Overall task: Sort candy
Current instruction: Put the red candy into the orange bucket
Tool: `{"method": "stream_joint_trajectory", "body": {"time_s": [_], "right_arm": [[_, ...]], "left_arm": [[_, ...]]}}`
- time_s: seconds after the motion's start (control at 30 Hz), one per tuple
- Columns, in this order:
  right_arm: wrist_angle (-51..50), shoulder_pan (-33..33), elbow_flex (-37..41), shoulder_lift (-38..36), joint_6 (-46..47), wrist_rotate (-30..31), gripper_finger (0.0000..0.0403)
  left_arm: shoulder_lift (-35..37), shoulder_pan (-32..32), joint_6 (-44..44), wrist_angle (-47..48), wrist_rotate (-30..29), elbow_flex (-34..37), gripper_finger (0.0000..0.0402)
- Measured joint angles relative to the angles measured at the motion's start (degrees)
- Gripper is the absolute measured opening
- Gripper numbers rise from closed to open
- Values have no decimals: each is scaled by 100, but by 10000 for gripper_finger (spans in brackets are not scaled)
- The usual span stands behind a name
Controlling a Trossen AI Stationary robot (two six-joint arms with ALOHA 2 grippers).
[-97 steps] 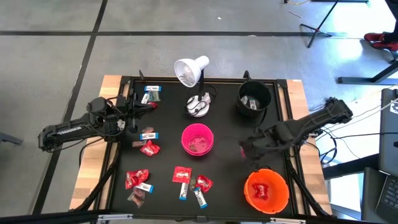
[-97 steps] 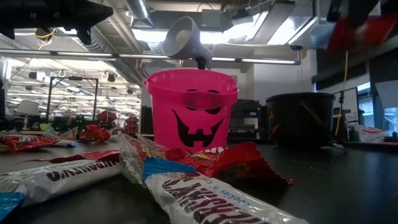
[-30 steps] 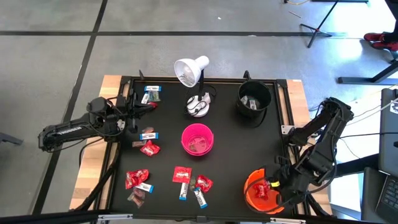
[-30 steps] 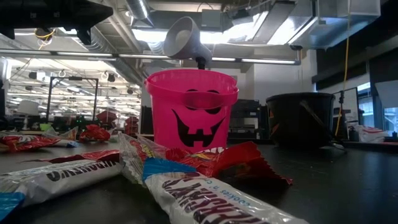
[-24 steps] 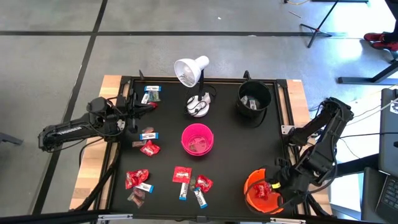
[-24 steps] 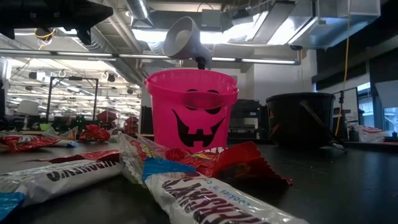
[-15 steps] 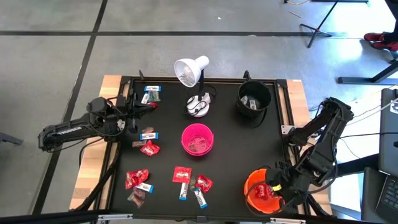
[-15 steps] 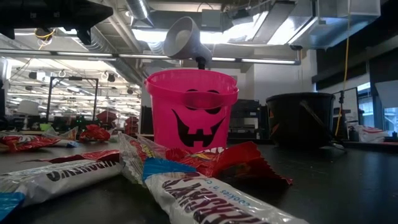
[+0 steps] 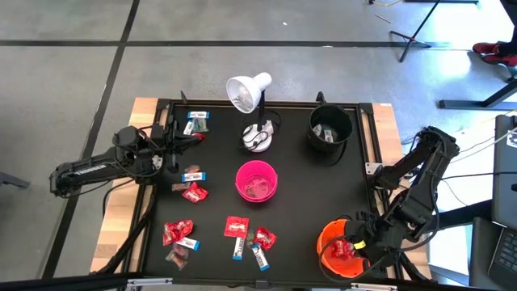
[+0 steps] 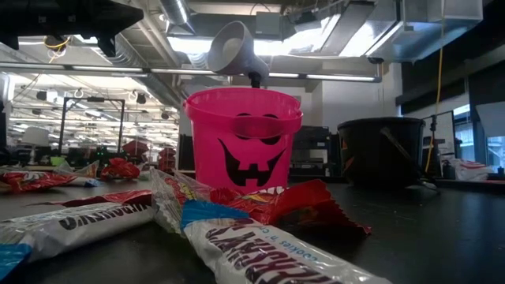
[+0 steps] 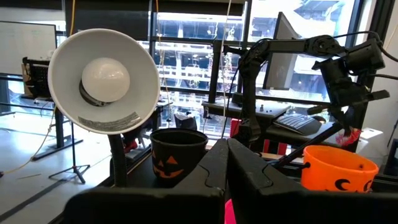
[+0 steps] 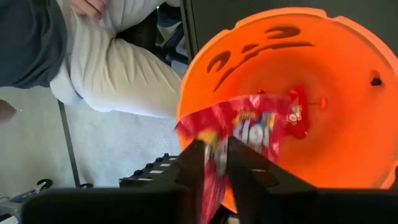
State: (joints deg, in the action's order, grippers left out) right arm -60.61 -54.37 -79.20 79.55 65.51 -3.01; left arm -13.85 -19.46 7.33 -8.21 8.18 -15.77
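Note:
My right gripper hangs over the orange bucket at the table's near right corner, pointing steeply down. Its fingers stand a little apart, with a blurred red candy packet between them; more red candy lies on the bucket's floor. My left gripper is shut and holds nothing, level above the table's far left. Loose candy lies flat on the black mat: red packets, white-and-blue bars and a red packet near the front. My right gripper comes from above, slanting down into the orange bucket's mouth. One edge of the red packet lies between the two fingers, and the rest spreads beyond them over the bucket's inside. I cannot tell whether the fingers touch it.
A pink bucket stands mid-table and a black bucket at the far right. A white desk lamp stands at the far middle. A seated person's legs show just beyond the near right corner.
My right gripper has tipped a little over the orange bucket, and the red packet has shifted slightly toward the bucket's middle.

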Motion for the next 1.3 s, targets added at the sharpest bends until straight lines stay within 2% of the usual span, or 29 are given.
{"method": "stream_joint_trajectory", "body": {"time_s": [0.2, 0.47, 0.57, 0.67, 0.77, 0.87, 1.0, 1.17, 1.23, 1.3], "right_arm": [[99, 0, 0, 0, -579, 44, 169], [103, 0, 0, 0, -744, 54, 325], [97, 2, 0, 0, -743, 219, 360], [83, 65, 0, -11, -748, 582, 370], [78, 287, 0, -27, -747, 779, 352], [34, 621, 0, -31, -665, 737, 304], [-223, 1150, 0, -62, 408, 473, 195], [-360, 1822, 0, -70, 100, 333, 30], [-189, 2104, 0, -70, -410, 338, 15], [74, 2377, -4, -70, -809, 335, 32]], "left_arm": [[-1, 0, 0, -1, 0, -1, 1], [-1, 0, 0, 0, 1, -1, 1], [0, 0, 0, 0, 1, -1, 1], [1, 0, 0, -2, -1, 0, 1], [0, 0, 0, 0, 0, -1, 1], [-1, -1, 0, -1, -1, -1, 1], [-1, -2, 0, 0, 1, -2, 1], [-1, -2, 0, -1, -1, 0, 1], [1, -2, 0, -2, -1, 0, 1], [-1, -2, 0, 0, 1, 0, 1]]}}
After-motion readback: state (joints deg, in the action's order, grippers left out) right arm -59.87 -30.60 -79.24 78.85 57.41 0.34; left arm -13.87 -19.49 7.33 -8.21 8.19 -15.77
